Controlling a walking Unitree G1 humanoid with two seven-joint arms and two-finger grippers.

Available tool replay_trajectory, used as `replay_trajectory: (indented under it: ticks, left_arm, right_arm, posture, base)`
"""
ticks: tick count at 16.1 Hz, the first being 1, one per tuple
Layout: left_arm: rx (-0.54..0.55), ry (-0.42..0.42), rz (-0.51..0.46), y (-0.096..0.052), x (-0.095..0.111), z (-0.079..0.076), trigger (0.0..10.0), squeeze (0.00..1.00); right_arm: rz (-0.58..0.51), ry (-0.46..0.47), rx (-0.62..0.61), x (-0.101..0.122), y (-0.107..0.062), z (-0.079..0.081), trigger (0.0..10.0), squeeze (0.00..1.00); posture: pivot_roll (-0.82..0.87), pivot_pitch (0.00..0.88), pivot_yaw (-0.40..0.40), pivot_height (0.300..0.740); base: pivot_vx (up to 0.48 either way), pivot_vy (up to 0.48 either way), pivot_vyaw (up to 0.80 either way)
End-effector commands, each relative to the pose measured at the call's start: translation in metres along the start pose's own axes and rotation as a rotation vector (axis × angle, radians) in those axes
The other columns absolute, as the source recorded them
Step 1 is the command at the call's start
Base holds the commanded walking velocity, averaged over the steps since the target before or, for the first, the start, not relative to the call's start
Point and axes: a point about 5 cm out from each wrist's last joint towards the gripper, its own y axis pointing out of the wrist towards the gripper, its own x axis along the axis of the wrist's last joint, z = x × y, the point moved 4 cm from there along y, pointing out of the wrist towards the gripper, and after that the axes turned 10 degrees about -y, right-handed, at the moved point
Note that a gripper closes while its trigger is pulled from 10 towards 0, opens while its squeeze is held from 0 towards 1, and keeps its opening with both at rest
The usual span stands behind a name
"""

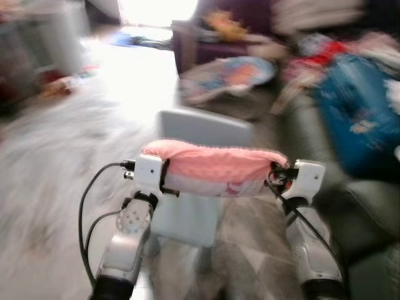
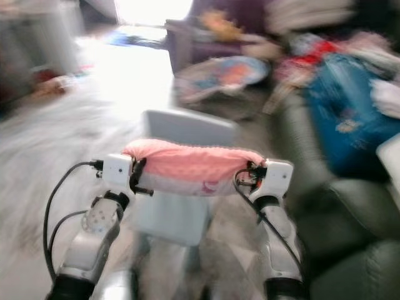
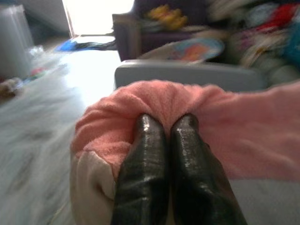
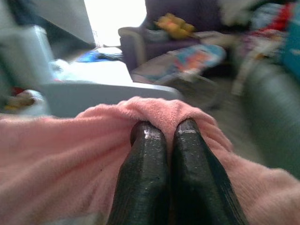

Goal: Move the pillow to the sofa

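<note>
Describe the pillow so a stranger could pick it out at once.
Start at the dark grey sofa on the right, then look left to the pale grey chair on the floor. Held above it, between the left gripper and right gripper, is the pillow: long, fuzzy pink on top, pale underneath, unlike the blue bundle on the sofa.

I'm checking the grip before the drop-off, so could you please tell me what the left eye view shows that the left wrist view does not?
Left eye view: both arms, the right gripper on the pillow's other end, and the dark sofa to the right.
Left wrist view: the left gripper's fingers pinched shut on the fabric.
Both: the pink pillow, a grey chair behind it, and clutter beyond.
</note>
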Motion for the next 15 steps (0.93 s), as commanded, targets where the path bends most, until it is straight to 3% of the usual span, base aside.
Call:
replay_trajectory:
  ticks: [1, 9, 15]
  left_arm:
    - [-0.015, 0.006, -0.02, 0.0027, 0.0071, -0.0035, 10.0, 0.0]
    - [-0.015, 0.006, -0.02, 0.0027, 0.0071, -0.0035, 10.0, 0.0]
    - [-0.02, -0.013, 0.001, 0.0057, 0.0076, -0.0039, 10.0, 0.0]
  right_arm:
    - [-0.01, 0.008, 0.002, 0.0022, -0.0013, 0.0016, 10.0, 0.0]
    - [-0.01, 0.008, 0.002, 0.0022, -0.0013, 0.0016, 10.0, 0.0]
    - [0.011, 0.009, -0.015, -0.0005, -0.0011, -0.001, 10.0, 0.0]
  posture:
    - [-0.03, 0.0, -0.014, 0.74]
    - [-0.03, 0.0, -0.014, 0.74]
    - [-0.03, 0.0, -0.007, 0.74]
  base:
    - [-0.368, 0.0, 0.0]
    - [-0.368, 0.0, 0.0]
    - [0.0, 0.0, 0.0]
